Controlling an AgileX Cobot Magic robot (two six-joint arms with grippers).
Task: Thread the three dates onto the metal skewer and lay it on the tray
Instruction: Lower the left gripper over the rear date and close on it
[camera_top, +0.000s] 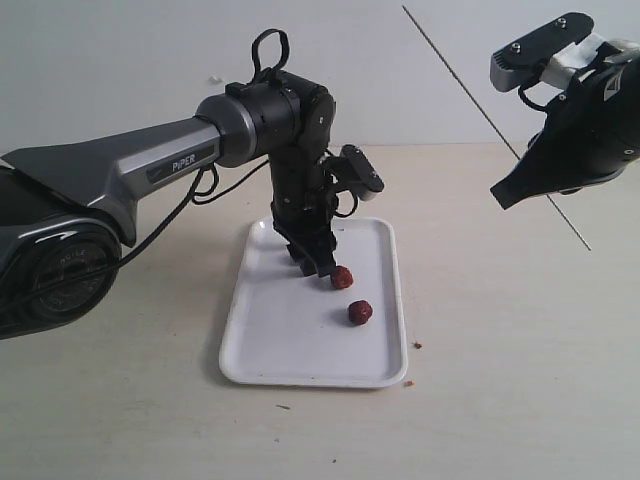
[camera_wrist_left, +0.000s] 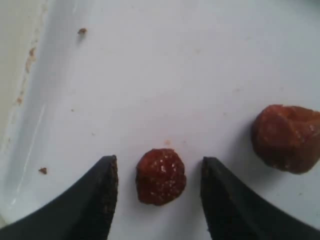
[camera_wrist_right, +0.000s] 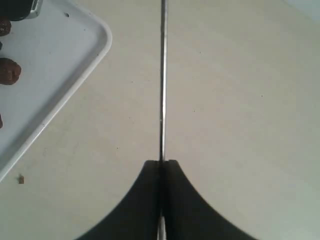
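The exterior camera sits raised in front of the bench (camera_top: 500, 400), looking down across the tray (camera_top: 290, 350). The left wrist camera hangs very close over the tray floor, facing the dates (camera_wrist_left: 161, 176). The right wrist camera looks along the skewer (camera_wrist_right: 162, 75) from higher up and shares a tray corner and the dates.

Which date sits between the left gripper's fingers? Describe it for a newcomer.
Find the white tray in the middle of the exterior view, where the left gripper points down, open. The date lies on the tray between its fingers, touching neither. The other visible date lies outside the fingers, nearer the exterior camera.
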